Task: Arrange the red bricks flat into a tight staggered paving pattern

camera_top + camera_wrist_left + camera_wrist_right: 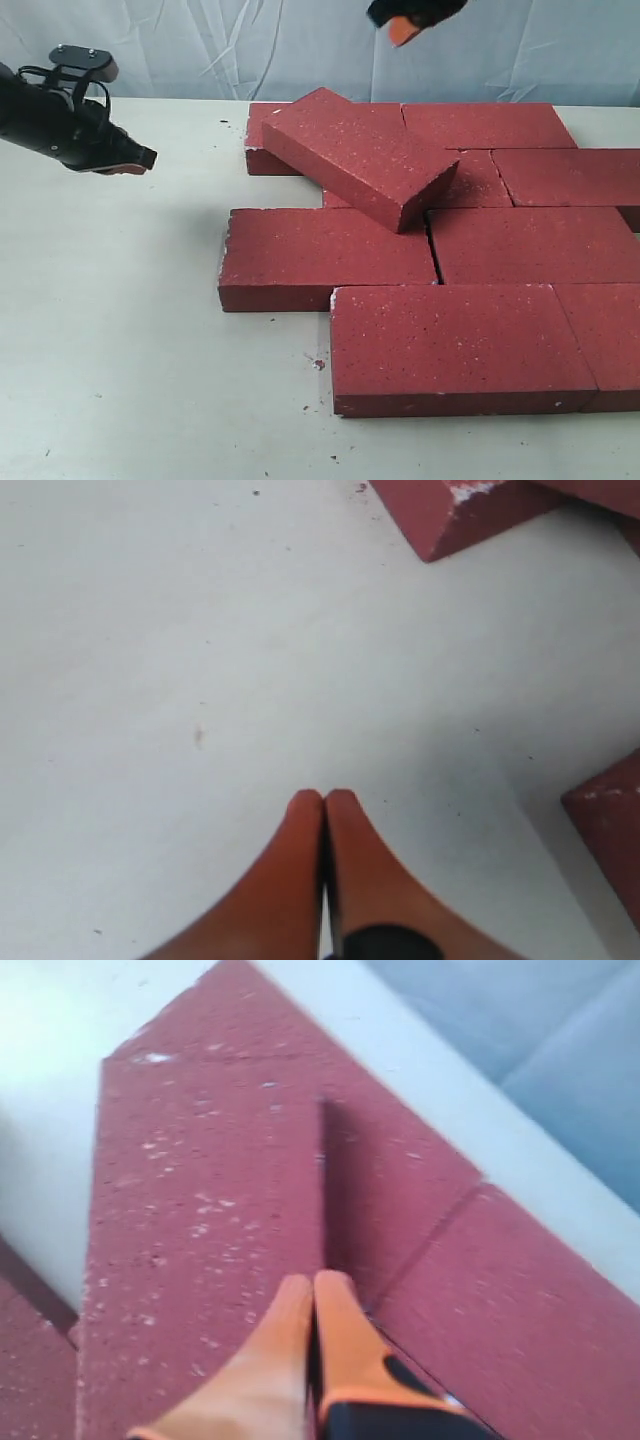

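The left pincer (323,800) is hovering pinched together over bare surface (200,630); the right pincer (313,1285), likewise pinched, is hanging above the red bricks (200,1210).

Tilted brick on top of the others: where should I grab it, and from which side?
Take the tilted brick across its long faces near the raised end, probably coming from above-left. It leans on the laid bricks, with its low corner down among them and its raised end exposed. The left tool is shut and must open first.

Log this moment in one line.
left gripper shut over white table | right gripper shut above flat dark-red paving bricks | one brick tilted atop them
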